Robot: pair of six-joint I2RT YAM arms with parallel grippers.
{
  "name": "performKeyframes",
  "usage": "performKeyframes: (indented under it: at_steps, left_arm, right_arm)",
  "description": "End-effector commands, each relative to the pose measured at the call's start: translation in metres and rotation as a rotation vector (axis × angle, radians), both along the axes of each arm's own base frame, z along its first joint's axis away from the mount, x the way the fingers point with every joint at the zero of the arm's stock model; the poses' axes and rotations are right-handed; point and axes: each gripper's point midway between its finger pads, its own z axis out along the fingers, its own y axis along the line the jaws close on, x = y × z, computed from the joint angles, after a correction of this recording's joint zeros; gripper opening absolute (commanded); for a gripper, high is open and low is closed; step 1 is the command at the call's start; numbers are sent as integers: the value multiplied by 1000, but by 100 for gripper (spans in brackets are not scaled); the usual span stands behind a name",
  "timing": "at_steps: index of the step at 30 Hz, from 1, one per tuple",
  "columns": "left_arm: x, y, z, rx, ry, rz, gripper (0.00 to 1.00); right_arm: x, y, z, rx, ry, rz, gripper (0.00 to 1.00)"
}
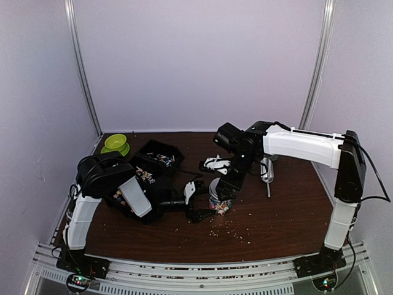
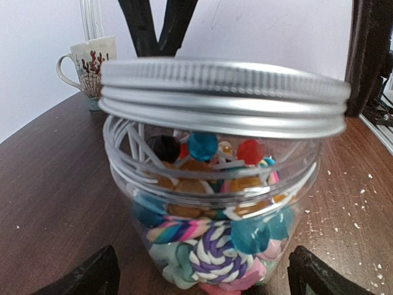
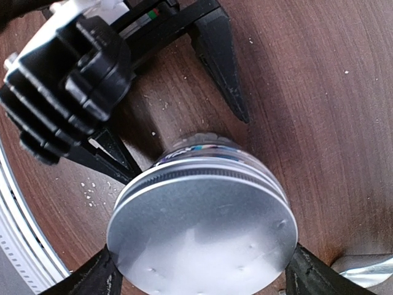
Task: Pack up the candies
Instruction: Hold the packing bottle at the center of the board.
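Note:
A clear plastic jar (image 2: 212,203) stands on the brown table, packed with the candies (image 2: 221,252): striped swirls, blue, pink and orange sweets. In the top view the jar (image 1: 219,206) is at the table's middle. My left gripper (image 2: 202,279) is open, with a finger (image 2: 92,276) on each side of the jar's base and a gap on both sides. My right gripper (image 3: 199,279) is open around a silver screw lid (image 3: 202,233). The lid (image 2: 224,92) rests slightly tilted on the jar's mouth. In the top view the right gripper (image 1: 225,186) is directly above the jar.
A black bin (image 1: 156,163) with more sweets is at the left, a green bowl (image 1: 115,144) behind it. A patterned mug (image 2: 89,64) stands beyond the jar; it also shows in the top view (image 1: 266,167). Pale crumbs (image 1: 227,228) litter the table near the jar.

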Motion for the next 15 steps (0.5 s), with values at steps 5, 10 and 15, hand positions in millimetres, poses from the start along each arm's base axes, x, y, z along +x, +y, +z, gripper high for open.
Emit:
performKeyframes:
  at_steps: [5,10,15]
  left_arm:
    - [-1,-1,2,-22,-34,-4,98]
    - [-2,-1,0,-17,-34,-7,98]
    - [-2,-2,0,-15,-33,-13,98]
  right_arm:
    - [11,-1,2,-26,-27,-9,90]
    - [14,1,1,-32,-30,-9,91]
    - [17,5,4,-21,-40,-13,92]
